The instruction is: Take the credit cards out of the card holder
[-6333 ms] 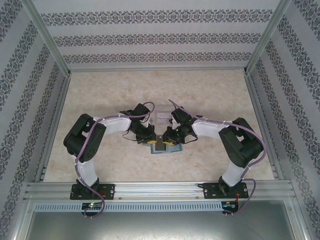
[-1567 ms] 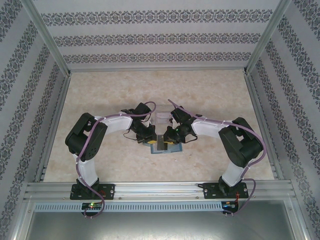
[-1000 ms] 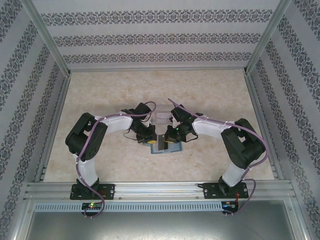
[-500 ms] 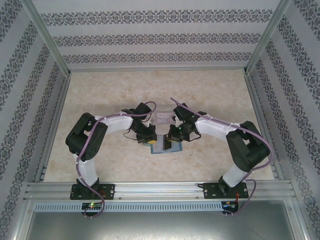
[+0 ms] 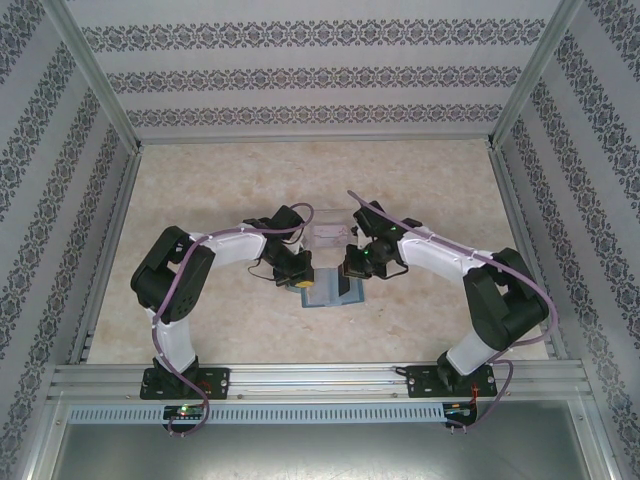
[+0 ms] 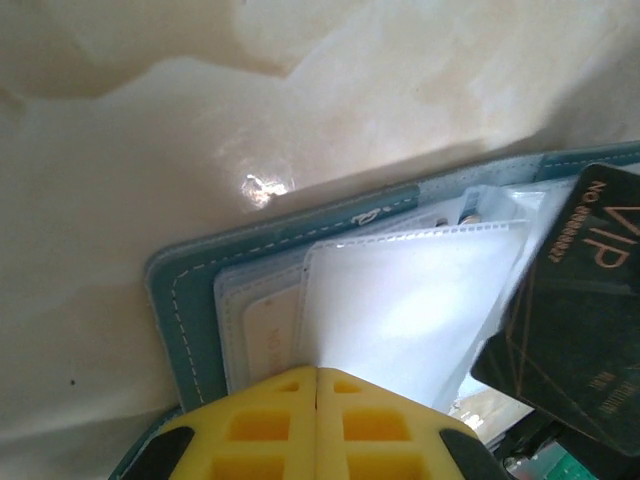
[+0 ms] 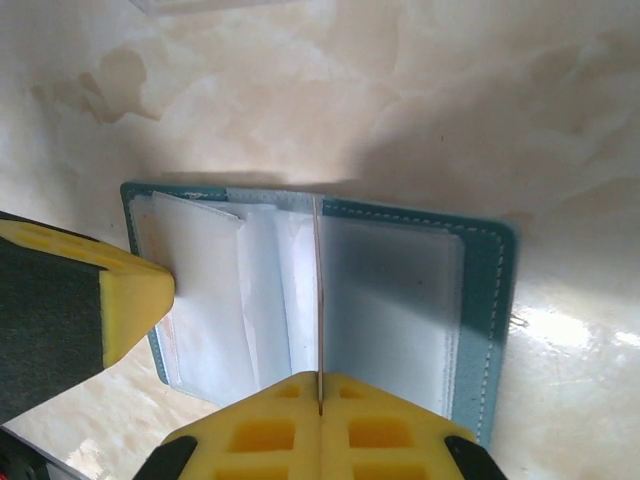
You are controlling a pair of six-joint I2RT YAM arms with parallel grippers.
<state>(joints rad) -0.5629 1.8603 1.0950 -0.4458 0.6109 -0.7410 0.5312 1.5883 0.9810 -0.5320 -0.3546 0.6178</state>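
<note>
The teal card holder (image 5: 322,296) lies open on the table between both arms, its clear sleeves fanned up (image 7: 390,300). My left gripper (image 6: 317,370) is shut on one clear sleeve (image 6: 410,300) at the holder's left half (image 6: 185,300). A pale card (image 6: 268,345) sits in a pocket under that sleeve. My right gripper (image 7: 319,378) is shut on a black credit card, seen edge-on (image 7: 319,290) above the holder's fold. The left wrist view shows that card's face with gold "VIP" lettering (image 6: 580,310), standing up and tilted over the right half.
A clear plastic tray (image 5: 328,232) sits just behind the holder, between the two wrists. The left gripper's yellow finger (image 7: 120,295) is close on the left in the right wrist view. Metal frame rails (image 5: 300,380) and patterned walls surround the beige table.
My right gripper has shifted right and back with the black card, which now stands over the holder's right half instead of its middle. The left arm has held still.
</note>
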